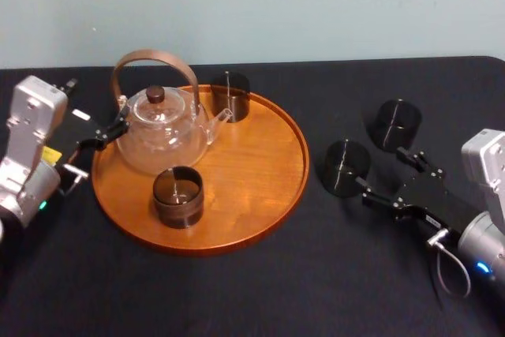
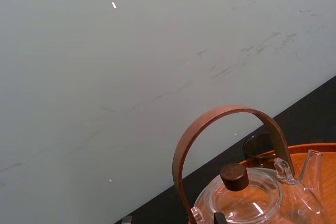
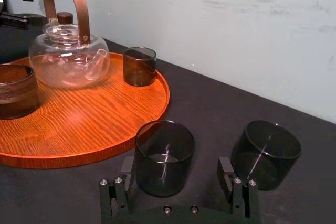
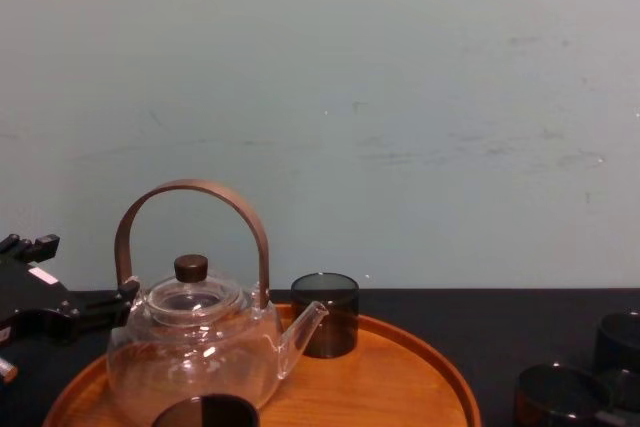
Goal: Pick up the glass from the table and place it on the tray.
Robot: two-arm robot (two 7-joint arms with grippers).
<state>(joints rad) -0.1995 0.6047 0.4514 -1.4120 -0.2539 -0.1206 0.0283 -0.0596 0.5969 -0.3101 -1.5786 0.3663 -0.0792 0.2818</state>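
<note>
Two fingers of the right gripper [image 3: 177, 169] stand wide apart with nothing between their pads yet, low over the table [image 3: 220, 114]. The near glass [image 3: 164, 156] stands upright on the black top at the mouth of the jaws, close to one finger rather than centred. I cannot tell whether it touches that finger. A second glass [image 3: 265, 153] stands just beyond the other finger, so the approach is tight. As I judge it, the step in hand is the reach for the grasp. The gripper should shift sideways until the near glass sits midway, then go forward until the pads span the glass's full width, keeping the outer finger off the second glass. A gentle, level squeeze low on the wall should suit smooth, brittle glass. The lift must clear the low rim of the tray [image 3: 79, 129], which lies near the glass. The bare wood on its nearer side looks like the safest landing spot. Farther in, a glass at the tray's front [image 3: 16, 90] and a glass at its back [image 3: 139, 65] flank the teapot [image 3: 68, 59]. The left gripper [image 1: 114, 128] waits at the tray's left rim beside the teapot; it is spread wide open.
</note>
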